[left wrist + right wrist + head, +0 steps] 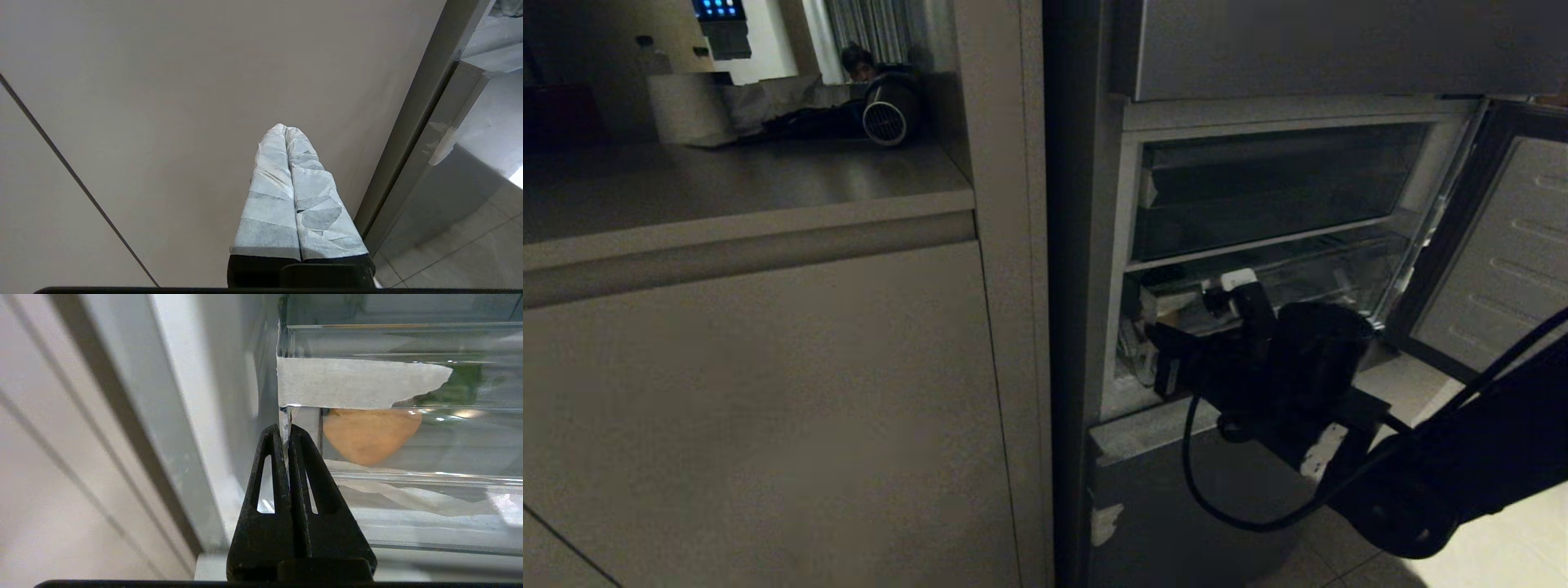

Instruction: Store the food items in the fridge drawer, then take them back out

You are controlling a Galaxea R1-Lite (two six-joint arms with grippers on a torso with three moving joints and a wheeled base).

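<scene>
Right gripper point(288, 428) is pinched closed on the front corner edge of the clear fridge drawer point(408, 477), potato point(367, 435) lying inside; pull straight and level to avoid slipping.

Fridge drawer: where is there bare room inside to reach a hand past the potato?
Inside the fridge drawer, the clear stretch lies beyond the potato, away from the torn white tape. The taped corner is crowded: potato sits just behind it, and the shut right gripper pinches that edge.

Black right arm point(1339, 408) w/ looping cable; left gripper fingers point(271, 192) (pale tape-wrapped).
</scene>
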